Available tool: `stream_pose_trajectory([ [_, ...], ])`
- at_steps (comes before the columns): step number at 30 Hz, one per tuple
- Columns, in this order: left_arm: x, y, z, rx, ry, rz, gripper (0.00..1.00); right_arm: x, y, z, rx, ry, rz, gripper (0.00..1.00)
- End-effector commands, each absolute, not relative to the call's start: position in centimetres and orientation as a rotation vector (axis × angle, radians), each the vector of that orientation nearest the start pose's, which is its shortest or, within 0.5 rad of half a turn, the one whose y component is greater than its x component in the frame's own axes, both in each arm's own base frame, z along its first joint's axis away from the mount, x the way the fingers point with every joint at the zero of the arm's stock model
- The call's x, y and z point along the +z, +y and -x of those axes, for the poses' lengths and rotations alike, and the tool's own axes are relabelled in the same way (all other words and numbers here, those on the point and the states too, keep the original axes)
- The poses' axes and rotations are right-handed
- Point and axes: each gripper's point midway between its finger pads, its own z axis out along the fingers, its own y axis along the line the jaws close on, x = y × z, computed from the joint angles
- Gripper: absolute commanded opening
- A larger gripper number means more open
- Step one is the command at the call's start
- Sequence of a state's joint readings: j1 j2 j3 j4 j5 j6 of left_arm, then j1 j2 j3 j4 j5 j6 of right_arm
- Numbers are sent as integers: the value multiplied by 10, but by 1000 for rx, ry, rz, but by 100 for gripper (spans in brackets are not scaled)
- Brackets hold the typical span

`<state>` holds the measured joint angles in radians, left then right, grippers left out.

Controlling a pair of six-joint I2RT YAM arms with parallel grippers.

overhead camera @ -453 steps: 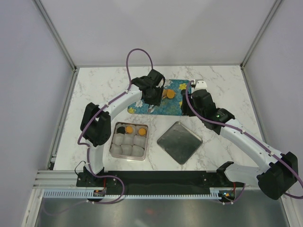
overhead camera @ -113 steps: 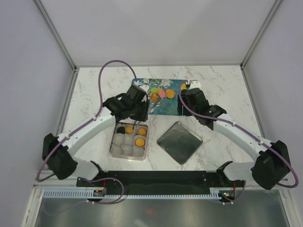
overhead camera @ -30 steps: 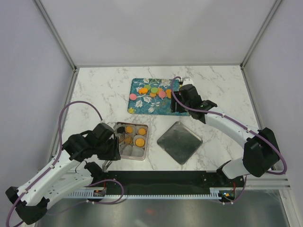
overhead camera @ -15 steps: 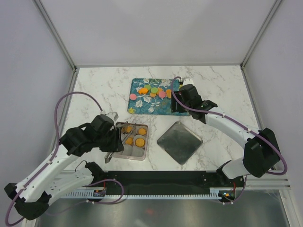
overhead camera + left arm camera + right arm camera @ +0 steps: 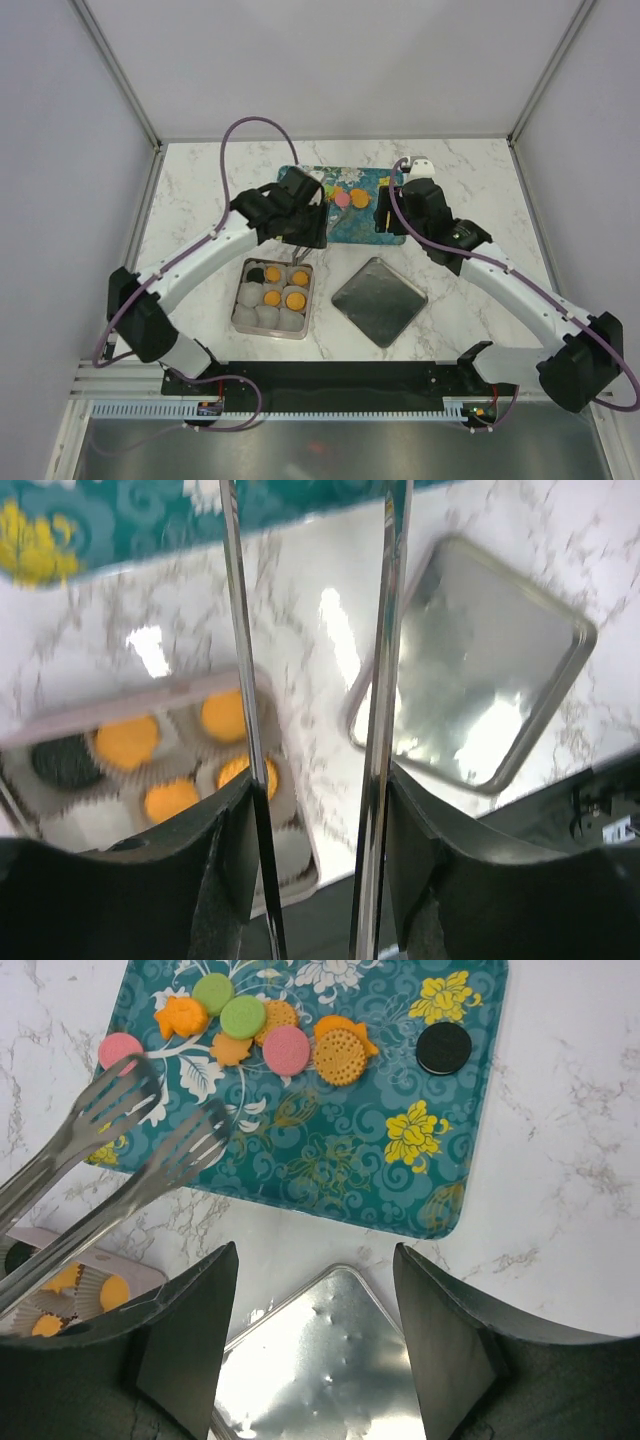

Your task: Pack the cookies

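Cookies (image 5: 286, 1050) in orange, pink, green and one black lie on the teal flowered tray (image 5: 330, 1160). Three orange cookies and more (image 5: 295, 300), plus a black one, sit in white paper cups in the square tin (image 5: 245, 290). My left gripper (image 5: 303, 232) is shut on metal tongs (image 5: 195, 1145). The tong arms stand apart with nothing between them, tips over the tray's left part near a pink cookie. In the left wrist view the tongs (image 5: 240, 680) run between my fingers (image 5: 225, 860). My right gripper (image 5: 312, 1260) hangs open and empty over the tray's near edge.
The tin's silver lid (image 5: 380, 300) lies on the marble table to the right of the tin, below the tray. The lid (image 5: 480, 700) also shows in the left wrist view. Grey walls enclose the table on three sides.
My left arm has lifted away from the tin and swung back to the tray with the tongs, leaving another orange cookie in a cup. The right arm shifted slightly right.
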<state>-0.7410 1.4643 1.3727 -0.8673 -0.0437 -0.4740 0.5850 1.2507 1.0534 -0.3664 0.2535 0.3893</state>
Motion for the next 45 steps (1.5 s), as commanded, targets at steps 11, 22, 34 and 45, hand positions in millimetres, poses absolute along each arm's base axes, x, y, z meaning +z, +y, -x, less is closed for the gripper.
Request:
stream_pose_trajectory([
  [11, 175, -329, -366, -382, 2421, -477, 58, 226, 145, -305, 190, 2108, 23, 73],
  [22, 136, -333, -368, -342, 2495, -500, 57, 228, 146, -304, 198, 2111, 31, 73],
  [34, 122, -334, -374, -310, 2492, -500, 54, 222, 145, -303, 196, 2118, 37, 73],
  [45, 113, -340, -374, -279, 2491, -525, 53, 220, 144, -301, 196, 2117, 40, 73],
])
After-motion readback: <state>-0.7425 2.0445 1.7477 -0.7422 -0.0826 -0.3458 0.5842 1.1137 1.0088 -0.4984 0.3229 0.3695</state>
